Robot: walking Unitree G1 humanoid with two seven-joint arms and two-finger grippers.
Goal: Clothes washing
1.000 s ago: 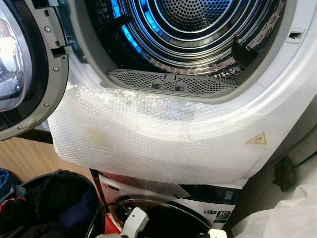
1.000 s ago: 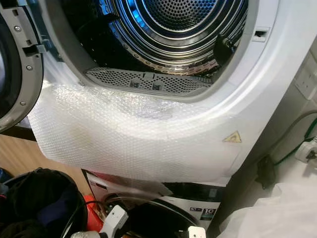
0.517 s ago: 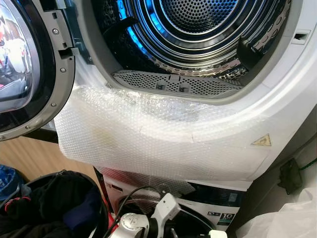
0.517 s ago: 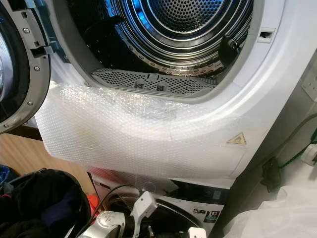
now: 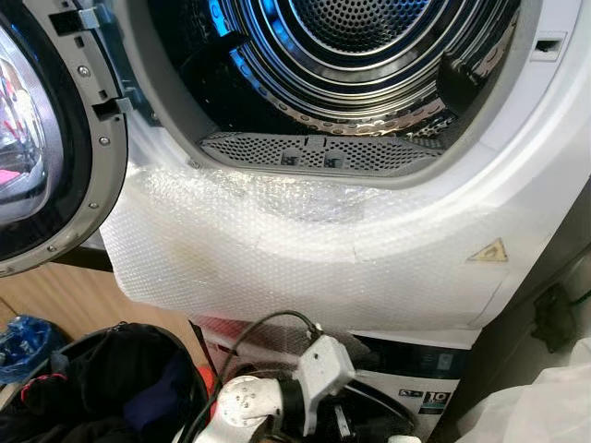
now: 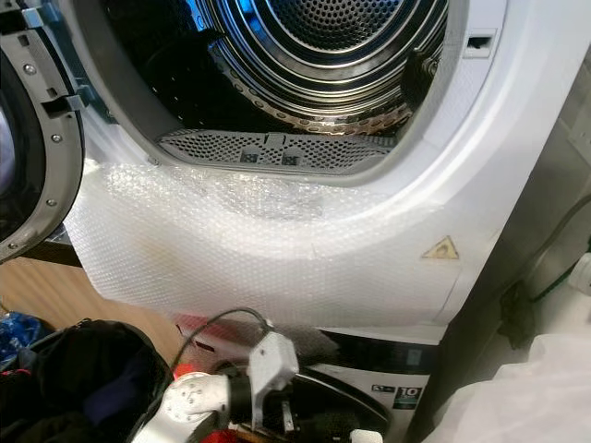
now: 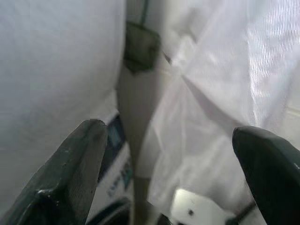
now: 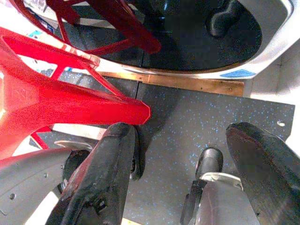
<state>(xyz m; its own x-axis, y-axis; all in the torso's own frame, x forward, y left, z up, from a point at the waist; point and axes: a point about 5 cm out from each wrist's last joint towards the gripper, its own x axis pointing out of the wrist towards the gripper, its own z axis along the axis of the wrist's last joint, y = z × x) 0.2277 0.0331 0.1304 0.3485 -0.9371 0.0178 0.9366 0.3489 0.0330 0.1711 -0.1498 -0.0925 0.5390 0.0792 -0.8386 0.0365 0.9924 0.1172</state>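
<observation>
Left gripper (image 7: 168, 173) — fingers spread wide, holding nothing, facing white plastic sheeting (image 7: 225, 93); right gripper (image 8: 187, 173) likewise apart, empty above speckled floor (image 8: 206, 122).

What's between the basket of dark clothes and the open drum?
The bubble wrap sheet draped over the machine's front lip, below the drum and above the basket, in both eye views.

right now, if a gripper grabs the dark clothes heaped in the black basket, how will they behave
The dark clothes lie crumpled and sagging in the round black basket, so they will probably be floppy and drape from a pinch. They look tangled together, so one pull may drag several pieces. Likely light, not fragile.
</observation>
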